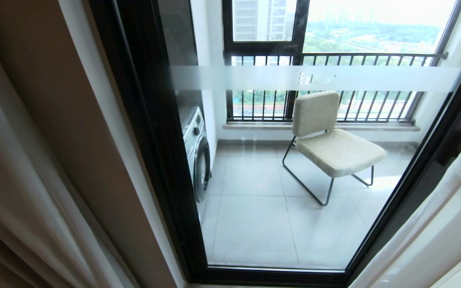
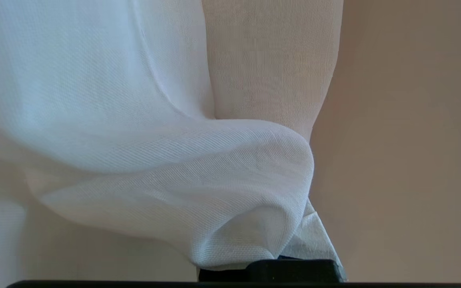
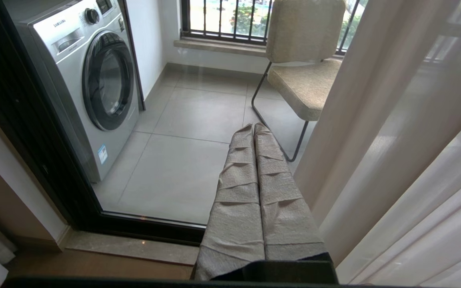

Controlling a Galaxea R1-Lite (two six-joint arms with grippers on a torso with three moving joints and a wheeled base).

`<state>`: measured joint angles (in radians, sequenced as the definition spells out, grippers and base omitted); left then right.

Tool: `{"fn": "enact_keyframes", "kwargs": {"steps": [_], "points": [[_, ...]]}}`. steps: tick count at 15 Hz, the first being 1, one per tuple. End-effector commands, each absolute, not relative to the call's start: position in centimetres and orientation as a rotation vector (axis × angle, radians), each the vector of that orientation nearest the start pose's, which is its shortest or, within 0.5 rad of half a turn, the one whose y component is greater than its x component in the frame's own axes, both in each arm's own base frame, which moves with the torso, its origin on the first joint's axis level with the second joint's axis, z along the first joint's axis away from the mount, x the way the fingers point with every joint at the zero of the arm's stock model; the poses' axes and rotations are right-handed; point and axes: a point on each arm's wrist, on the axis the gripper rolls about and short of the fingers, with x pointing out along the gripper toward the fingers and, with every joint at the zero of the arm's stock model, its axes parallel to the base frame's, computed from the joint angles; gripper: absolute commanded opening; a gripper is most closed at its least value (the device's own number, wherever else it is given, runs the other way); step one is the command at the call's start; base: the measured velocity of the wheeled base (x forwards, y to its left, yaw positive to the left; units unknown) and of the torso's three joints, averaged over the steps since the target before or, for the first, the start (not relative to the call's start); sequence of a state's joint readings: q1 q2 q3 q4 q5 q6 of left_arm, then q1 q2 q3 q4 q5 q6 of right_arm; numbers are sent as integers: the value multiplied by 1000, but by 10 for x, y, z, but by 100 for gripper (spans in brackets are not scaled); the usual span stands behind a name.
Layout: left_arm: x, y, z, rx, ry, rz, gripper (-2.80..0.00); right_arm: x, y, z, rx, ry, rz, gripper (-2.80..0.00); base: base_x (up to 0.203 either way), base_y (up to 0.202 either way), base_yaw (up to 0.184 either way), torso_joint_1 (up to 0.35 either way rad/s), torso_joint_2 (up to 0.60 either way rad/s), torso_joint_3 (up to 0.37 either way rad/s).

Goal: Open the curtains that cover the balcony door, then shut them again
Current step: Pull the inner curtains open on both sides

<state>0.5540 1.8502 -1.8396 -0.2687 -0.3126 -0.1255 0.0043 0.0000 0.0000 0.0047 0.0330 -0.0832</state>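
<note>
The balcony door (image 1: 150, 140) stands uncovered in the head view, with a frosted band (image 1: 254, 78) across its glass. The cream curtains (image 1: 10, 180) hang bunched at the left, and a sheer fold (image 1: 446, 208) hangs at the right. Neither gripper shows in the head view. My left gripper (image 2: 262, 144) is buried under white sheer curtain fabric (image 2: 154, 160) that drapes over it. Only the edge of one wrapped finger (image 2: 317, 237) shows. My right gripper (image 3: 253, 129) is shut and empty, its taped fingers pressed together and pointing at the door glass beside the right curtain (image 3: 394, 140).
Behind the glass, a washing machine (image 1: 196, 152) stands at the left of the balcony and a beige chair (image 1: 330, 140) at the middle. A black-framed window with railing bars (image 1: 334, 60) closes the far side. A beige wall (image 2: 406, 140) lies next to the left gripper.
</note>
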Motion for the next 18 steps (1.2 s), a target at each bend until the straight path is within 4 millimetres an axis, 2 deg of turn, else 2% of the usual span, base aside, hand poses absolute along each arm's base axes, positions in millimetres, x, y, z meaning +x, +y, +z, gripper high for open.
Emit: {"fn": "enact_keyframes", "kwargs": {"steps": [1,8,9,14,18], "points": [[306,180,389,-14,-254,219,-280,-23,1,75,-84,3,39,-280,0,0,0,0,0,0],[303,181,391,-25,-262,226,-280,-23,1,75,-84,3,39,-280,0,0,0,0,0,0],[302,181,391,-25,-262,226,0,-23,1,75,-84,3,39,-280,0,0,0,0,0,0],[284,168,406,-11,-293,223,0,-23,1,75,-84,3,39,-280,0,0,0,0,0,0],[255,150,416,-5,-312,227,0,-23,1,75,-84,3,39,-280,0,0,0,0,0,0]]}}
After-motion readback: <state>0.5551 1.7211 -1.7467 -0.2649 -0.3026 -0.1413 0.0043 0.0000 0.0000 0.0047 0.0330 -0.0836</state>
